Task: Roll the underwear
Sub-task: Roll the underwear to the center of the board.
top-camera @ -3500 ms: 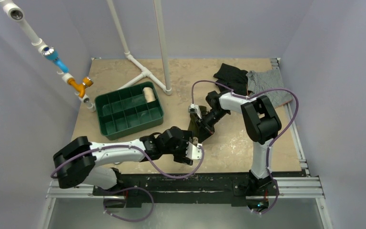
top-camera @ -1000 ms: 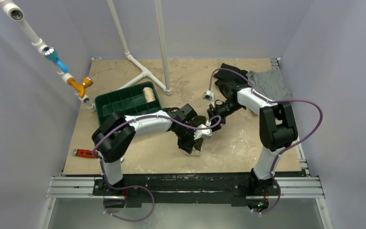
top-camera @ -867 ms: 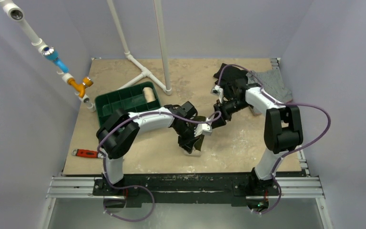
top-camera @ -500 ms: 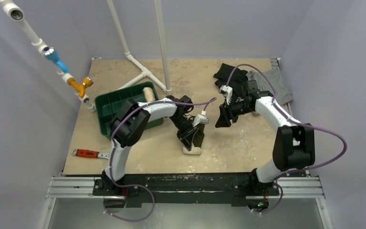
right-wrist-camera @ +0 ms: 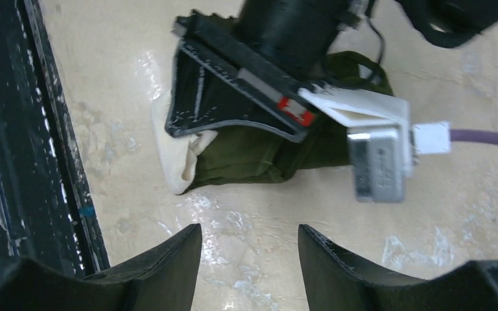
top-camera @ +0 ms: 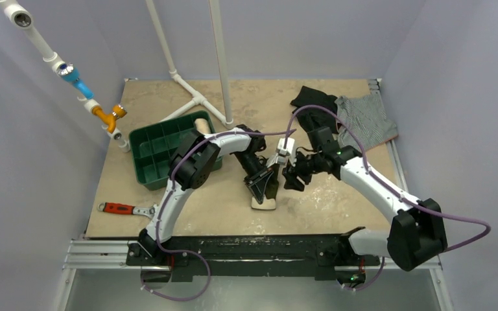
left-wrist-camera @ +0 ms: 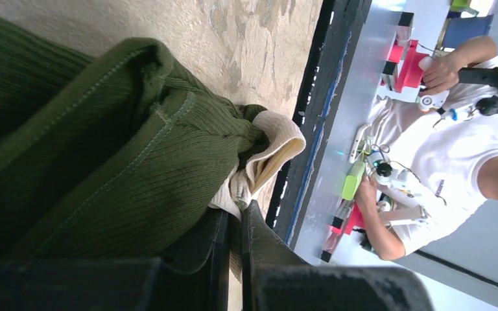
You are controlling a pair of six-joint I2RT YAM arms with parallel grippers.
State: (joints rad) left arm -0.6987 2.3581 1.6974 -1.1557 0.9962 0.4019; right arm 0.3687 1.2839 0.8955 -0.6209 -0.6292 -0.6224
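Black mounting rail ran along the near edge of the beige worktop, and a red-handled wrench lay just beyond it on the left.

Near the middle of the worktop, toward its front, the underwear lay folded into a narrow strip. It was dark olive ribbed cloth, with its cream waistband turned toward the rail. The left fingers were down on the underwear and pressed together, with a fold of it caught between them. From the left wrist, cream fabric could be seen running into the thin seam between those fingers.

Just to the right, the right fingers hung apart with nothing between them. The right wrist view placed them over bare worktop beside the underwear, clear of the cloth. It also showed the left fingers lying across the top of the strip.

Farther back on the left sat a dark green compartment tray, partly covered by the left arm. A cream roll rested in the compartment at its far right corner.

Toward the far right corner, a black garment and a grey striped garment lay crumpled and touching each other. A white PVC pipe frame stood at the far middle of the worktop. A white pipe run with blue and orange fittings slanted down the left wall.
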